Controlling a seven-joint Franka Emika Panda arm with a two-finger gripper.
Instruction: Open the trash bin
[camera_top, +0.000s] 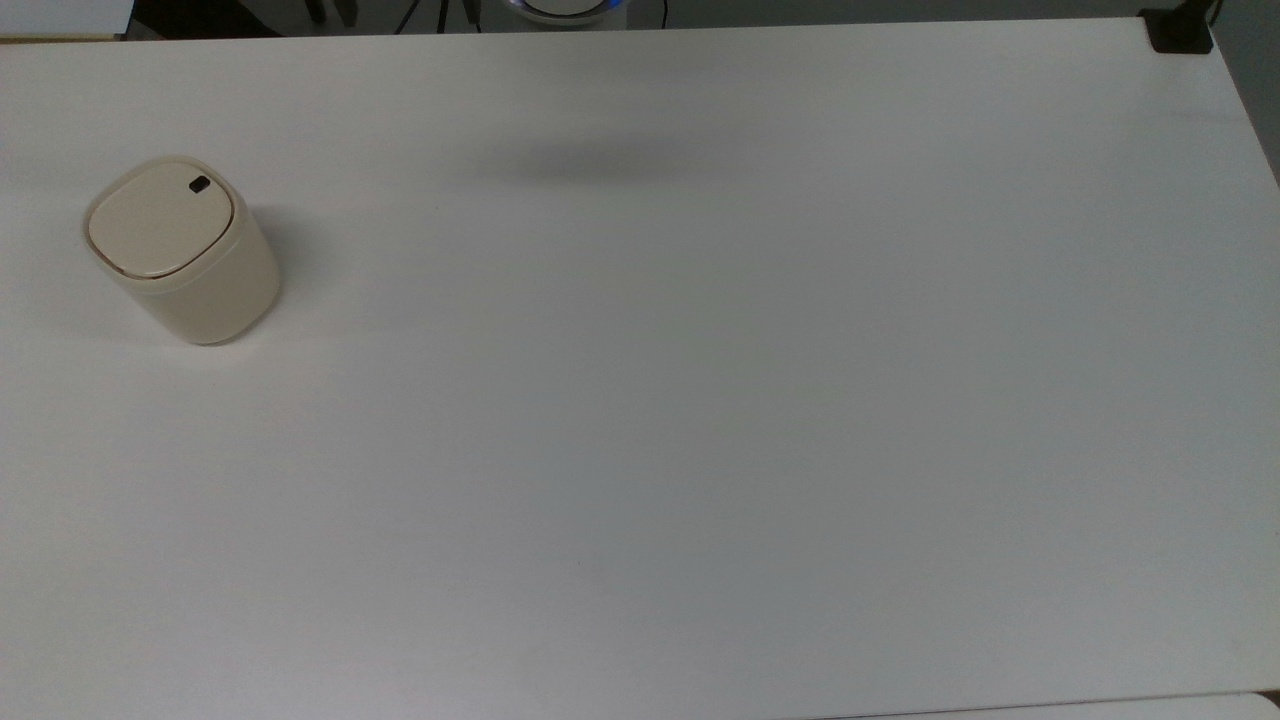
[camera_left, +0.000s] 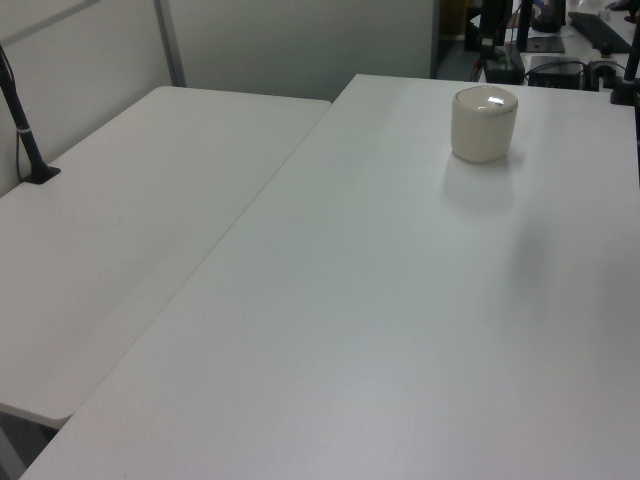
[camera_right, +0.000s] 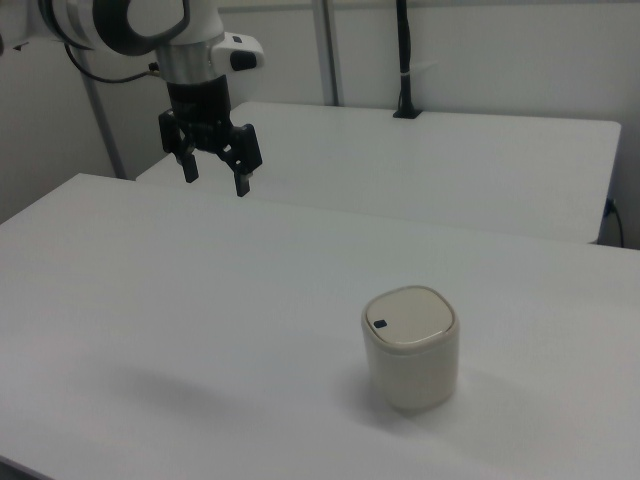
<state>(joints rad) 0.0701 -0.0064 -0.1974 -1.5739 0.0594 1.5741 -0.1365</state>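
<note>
Trash bin (camera_top: 182, 250) on table (camera_top: 700, 400) at the top view's left, gripper (camera_right: 212, 176) high above, well apart
</note>
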